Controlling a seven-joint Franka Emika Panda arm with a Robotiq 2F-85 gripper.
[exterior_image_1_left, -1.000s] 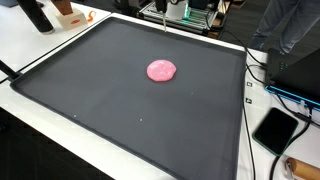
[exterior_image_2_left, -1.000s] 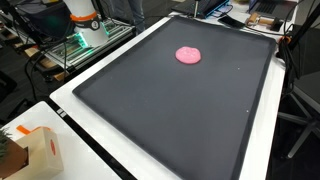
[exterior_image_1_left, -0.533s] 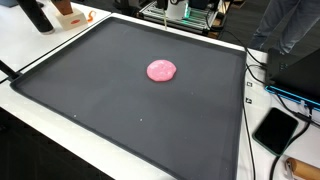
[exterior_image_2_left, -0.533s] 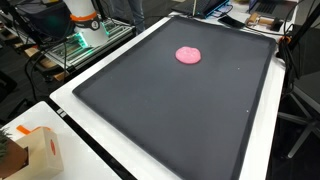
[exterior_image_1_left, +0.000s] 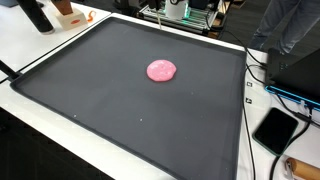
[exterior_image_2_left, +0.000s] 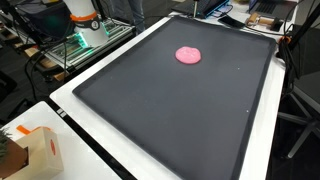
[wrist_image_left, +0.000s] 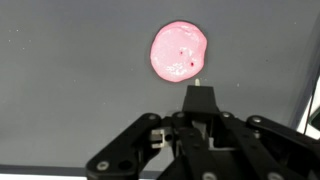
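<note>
Pressing together into one dark tip, the fingers of the gripper (wrist_image_left: 200, 92) hold a thin pale stick; the black linkages fan out behind them toward 6 o'clock in the wrist view. Just off the tip, at about 11 o'clock, lies a pink disc (wrist_image_left: 180, 50), round and flat, with a couple of tiny dark specks on its face. Its lower edge comes close to the tip in that view, but how high the fingers stand above it cannot be told.

The disc rests on a wide black mat (wrist_image_left: 60, 100) that fills the wrist view. In both exterior views the disc (exterior_image_1_left: 161, 70) (exterior_image_2_left: 189, 55) sits alone on the mat (exterior_image_1_left: 120, 120) (exterior_image_2_left: 170, 115), toward the far side of it, at roughly 12 o'clock from the mat's middle. A white table (exterior_image_1_left: 30, 55) borders the mat. In an exterior view a black phone (exterior_image_1_left: 275, 128) lies off the mat at 4 o'clock, well apart from the disc. In an exterior view a pale box (exterior_image_2_left: 30, 150) stands on a separate white table at 8 o'clock.
</note>
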